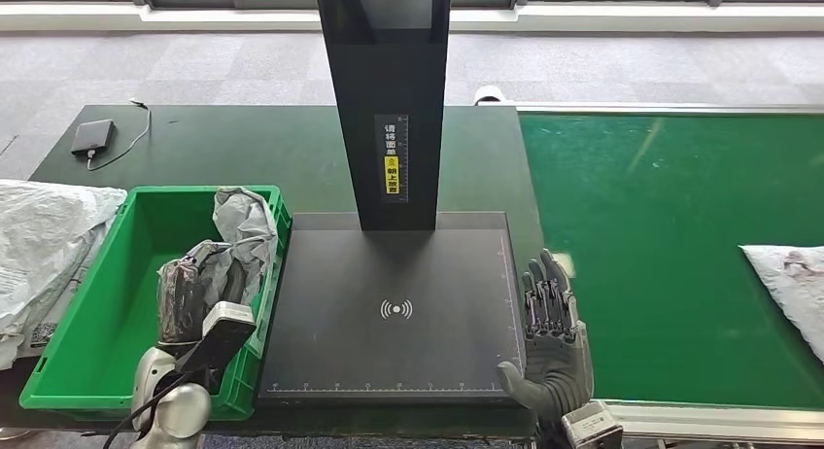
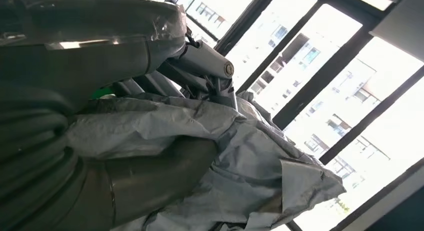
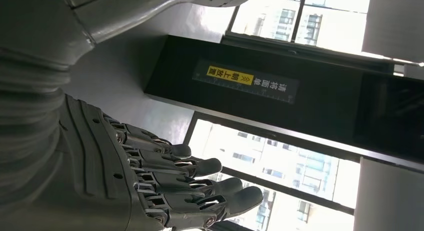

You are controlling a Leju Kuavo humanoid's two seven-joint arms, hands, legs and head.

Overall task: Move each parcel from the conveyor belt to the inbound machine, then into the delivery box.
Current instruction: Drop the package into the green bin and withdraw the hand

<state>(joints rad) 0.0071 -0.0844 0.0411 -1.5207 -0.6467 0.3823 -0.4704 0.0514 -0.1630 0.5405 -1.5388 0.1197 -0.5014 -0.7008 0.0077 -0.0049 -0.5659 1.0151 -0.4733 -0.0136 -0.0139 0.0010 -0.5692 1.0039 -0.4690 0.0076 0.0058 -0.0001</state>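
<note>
At least 3 parcels (image 1: 228, 250) (image 1: 792, 274), 1 box (image 1: 126, 303), 1 machine (image 1: 394, 303).

Crinkled grey plastic parcel (image 1: 238, 237), glossy green plastic delivery box (image 1: 107, 332), matt black inbound machine plate (image 1: 389, 313), rough green conveyor belt (image 1: 661, 235), brushed silver metal arms (image 1: 180, 410)
</note>
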